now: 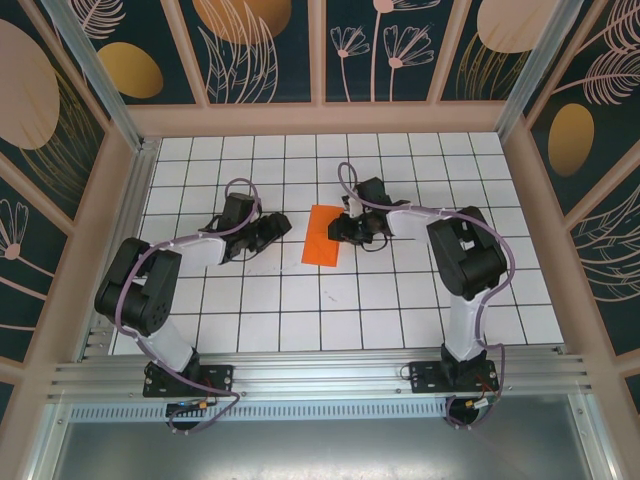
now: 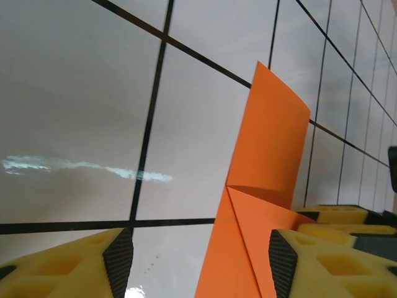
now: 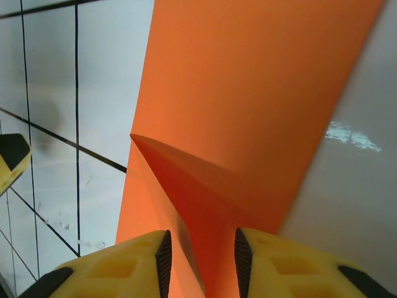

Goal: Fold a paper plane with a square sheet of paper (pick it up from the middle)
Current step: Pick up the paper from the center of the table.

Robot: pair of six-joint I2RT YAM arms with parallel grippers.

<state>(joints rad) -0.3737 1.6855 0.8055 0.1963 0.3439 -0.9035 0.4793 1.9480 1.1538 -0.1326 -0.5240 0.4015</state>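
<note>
- The orange sheet of paper (image 1: 322,237) lies on the white gridded table (image 1: 250,320), near its middle and between the two grippers; from above it reads as a narrow folded oblong, slightly slanted
- In the left wrist view the sheet (image 2: 273,143) shows a diagonal crease and a layered flap, with one corner pointing away from the camera
- The left gripper (image 1: 275,228) sits just beside the sheet's left edge; its jaws stand wide, the yellow fingers (image 2: 68,270) well apart, and the near end of the sheet lies beyond them without being pinched
- The right gripper (image 1: 345,232) is at the sheet's right edge, low over it; its jaws are narrow but with a visible gap, and a raised fold of the paper (image 3: 248,93) runs down into that gap
- Whether the dark pads (image 3: 163,257) touch the fold cannot be told
</note>
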